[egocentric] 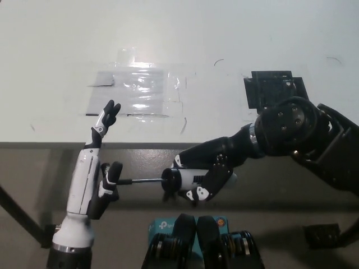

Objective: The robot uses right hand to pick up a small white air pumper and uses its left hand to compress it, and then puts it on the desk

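Black right robot hand [205,178] clamped around small white cylindrical air pumper [188,180], just off the white worktop [179,45] edge. White left robot hand [92,174], fingers spread and holding nothing, palm pressed on the pumper's thin metal rod [140,180].

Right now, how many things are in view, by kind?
Robot hands: 2, the left hand and the right hand
Air pumper: 1
Clear plastic sheet: 1
Black square patch: 1
Desk: 1
Total: 6
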You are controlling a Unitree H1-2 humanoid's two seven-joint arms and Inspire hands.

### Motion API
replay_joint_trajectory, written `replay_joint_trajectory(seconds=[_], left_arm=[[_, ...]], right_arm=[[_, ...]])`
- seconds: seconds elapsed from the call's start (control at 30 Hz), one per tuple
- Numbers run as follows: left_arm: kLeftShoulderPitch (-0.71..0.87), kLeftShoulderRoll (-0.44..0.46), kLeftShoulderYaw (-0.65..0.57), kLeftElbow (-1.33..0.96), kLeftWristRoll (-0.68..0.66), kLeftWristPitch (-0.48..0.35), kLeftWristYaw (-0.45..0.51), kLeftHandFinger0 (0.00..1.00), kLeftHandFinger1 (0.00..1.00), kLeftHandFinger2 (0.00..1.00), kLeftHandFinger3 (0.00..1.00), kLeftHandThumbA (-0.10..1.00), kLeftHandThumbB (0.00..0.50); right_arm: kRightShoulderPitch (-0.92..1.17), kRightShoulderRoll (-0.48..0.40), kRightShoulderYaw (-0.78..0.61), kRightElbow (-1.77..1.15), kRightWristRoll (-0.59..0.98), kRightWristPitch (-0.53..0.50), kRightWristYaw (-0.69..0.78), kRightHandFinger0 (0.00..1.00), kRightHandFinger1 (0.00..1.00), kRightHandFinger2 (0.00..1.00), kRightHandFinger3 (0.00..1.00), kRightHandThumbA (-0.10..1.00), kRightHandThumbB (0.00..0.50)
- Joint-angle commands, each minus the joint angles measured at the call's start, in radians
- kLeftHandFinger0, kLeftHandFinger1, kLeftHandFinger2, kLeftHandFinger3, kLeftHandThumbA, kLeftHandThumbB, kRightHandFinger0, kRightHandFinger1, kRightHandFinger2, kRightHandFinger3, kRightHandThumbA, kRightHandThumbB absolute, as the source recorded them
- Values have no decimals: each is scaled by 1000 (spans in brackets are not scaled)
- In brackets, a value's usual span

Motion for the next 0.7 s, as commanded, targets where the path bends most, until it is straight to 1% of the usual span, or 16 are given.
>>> replay_joint_trajectory(seconds=[0.0,0.03,0.1,0.13,0.2,0.23,0.27,0.33,0.37,0.4,0.47,0.5,0.53,0.6,0.63,0.67], left_arm=[[-21,-9,-15,-17,10,-12,-6,1000,1000,1000,1000,1000,359],[-22,-11,-16,-17,18,-12,-3,1000,1000,1000,1000,1000,357],[-24,-14,-19,-17,22,-11,-2,1000,1000,1000,1000,1000,353],[-25,-14,-20,-17,22,-11,-2,1000,1000,1000,1000,1000,351],[-30,-16,-22,-12,25,-13,0,1000,1000,1000,1000,1000,348],[-34,-18,-25,-9,31,-16,2,1000,1000,1000,1000,1000,345],[-36,-19,-26,-9,35,-14,3,1000,1000,1000,1000,1000,342],[-41,-23,-29,-8,41,-12,5,1000,1000,1000,1000,1000,343],[-42,-25,-31,-11,42,-6,4,1000,1000,1000,1000,1000,343],[-42,-28,-31,-12,43,-2,4,1000,1000,1000,1000,1000,345],[-44,-30,-32,-11,44,0,3,1000,1000,1000,1000,1000,346],[-46,-31,-33,-10,44,3,1,1000,1000,1000,1000,1000,344],[-46,-32,-34,-10,49,4,2,1000,1000,1000,1000,1000,343],[-50,-36,-35,-10,60,13,2,1000,1000,1000,1000,1000,338],[-59,-36,-33,-6,59,14,2,1000,1000,1000,1000,1000,338],[-62,-38,-33,-3,59,15,2,1000,1000,1000,1000,1000,339]], right_arm=[[-95,12,14,2,99,13,-59,0,406,768,601,-100,191],[-99,14,17,3,104,13,-63,0,415,781,621,-100,182],[-112,18,30,5,112,13,-71,0,434,816,697,-100,180],[-114,17,34,5,116,13,-74,0,435,818,706,-100,176],[-128,19,50,5,127,13,-89,0,387,753,607,-100,174],[-136,21,60,5,122,13,-95,0,344,709,527,-100,175],[-139,24,63,5,119,13,-96,0,319,686,452,-100,176],[-148,32,77,23,144,13,-102,0,250,627,362,-100,176],[-152,33,83,27,155,13,-106,0,224,606,402,-100,181],[-158,34,91,30,165,13,-112,0,180,564,379,-100,182],[-164,35,99,29,171,13,-119,0,151,542,338,-100,181],[-165,38,98,29,168,13,-116,0,140,549,333,-100,174],[-166,39,99,28,167,13,-118,0,139,553,343,-100,175],[-182,41,126,41,197,13,-126,0,117,536,648,-100,175],[-188,43,128,51,206,13,-128,0,92,517,664,-100,183],[-188,50,126,59,202,13,-121,0,71,496,529,-100,182]])
